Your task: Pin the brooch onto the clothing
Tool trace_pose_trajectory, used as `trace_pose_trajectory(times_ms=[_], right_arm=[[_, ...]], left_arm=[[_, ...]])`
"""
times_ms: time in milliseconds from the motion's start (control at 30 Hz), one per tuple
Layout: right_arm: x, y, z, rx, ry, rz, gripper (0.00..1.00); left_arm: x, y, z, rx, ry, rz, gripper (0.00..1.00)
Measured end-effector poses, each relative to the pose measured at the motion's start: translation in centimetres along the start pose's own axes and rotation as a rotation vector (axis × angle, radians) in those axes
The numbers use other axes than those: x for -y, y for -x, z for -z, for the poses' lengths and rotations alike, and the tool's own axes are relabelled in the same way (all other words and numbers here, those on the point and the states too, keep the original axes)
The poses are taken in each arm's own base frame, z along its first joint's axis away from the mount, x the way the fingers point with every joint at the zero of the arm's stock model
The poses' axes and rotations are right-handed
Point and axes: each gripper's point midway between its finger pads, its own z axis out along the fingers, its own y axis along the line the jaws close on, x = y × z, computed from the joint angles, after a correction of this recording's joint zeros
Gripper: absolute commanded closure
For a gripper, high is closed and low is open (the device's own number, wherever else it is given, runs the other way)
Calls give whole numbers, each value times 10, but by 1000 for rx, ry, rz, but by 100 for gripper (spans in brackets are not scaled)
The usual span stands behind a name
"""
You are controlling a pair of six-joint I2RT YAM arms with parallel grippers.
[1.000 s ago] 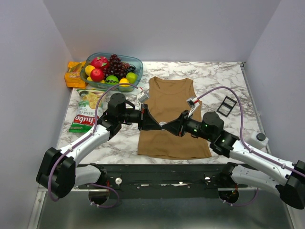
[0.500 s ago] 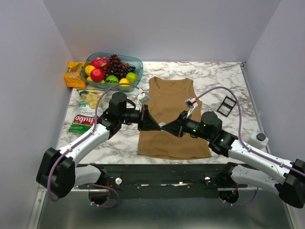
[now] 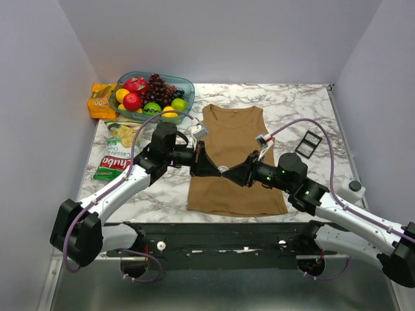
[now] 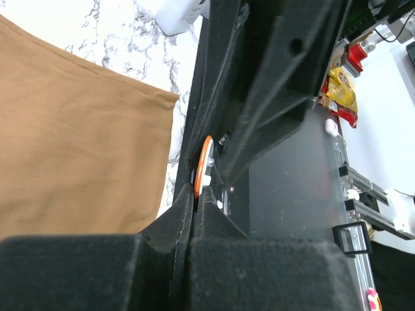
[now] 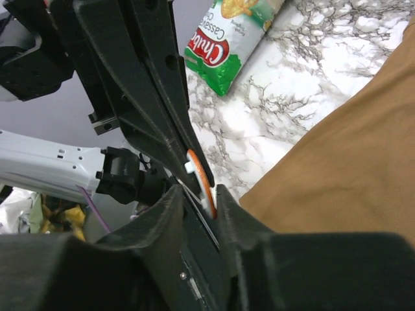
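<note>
Movement since the earlier frame is slight. The left arm has pushed a little further in over the tan tank top (image 3: 228,133) and the right arm has drawn back by about as much. The point where their tips meet has drifted a touch toward the right arm's side of the tank top. The tank top itself lies flat on the marble desk (image 3: 292,103), unmoved.

The left end effector (image 3: 217,170) and the right end effector (image 3: 232,173) face each other tip to tip over the middle of the tank top. The brooch (image 3: 224,170) is between them. In the wrist views it shows edge-on as a small disc with an orange rim and a pale part.

The left fingers (image 4: 185,214) are drawn together to a thin slit and clamp the brooch's rim at their very tips. The right fingers (image 5: 227,207) stand a narrow gap apart with the brooch sitting in that gap. I cannot tell whether they press on it or only bracket it.

A green-and-white chips bag (image 3: 117,152) lies on the desk well off the tank top's left edge.
</note>
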Motion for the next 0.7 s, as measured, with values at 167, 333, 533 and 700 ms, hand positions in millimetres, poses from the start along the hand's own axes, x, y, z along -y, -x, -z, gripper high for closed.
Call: trace_pose_trajectory(times_ms=[167, 333, 533, 700], right_arm=[[-3, 7, 13, 28, -14, 13, 48], [-12, 20, 29, 88, -10, 23, 33], [10, 26, 36, 117, -146, 17, 31], [35, 31, 33, 111, -286, 22, 29]], left_arm=[[-7, 0, 0, -4, 13, 21, 100], [-25, -3, 2, 0, 94, 49, 100], [-70, 0, 16, -16, 372, 29, 100], [-116, 21, 36, -47, 654, -3, 100]])
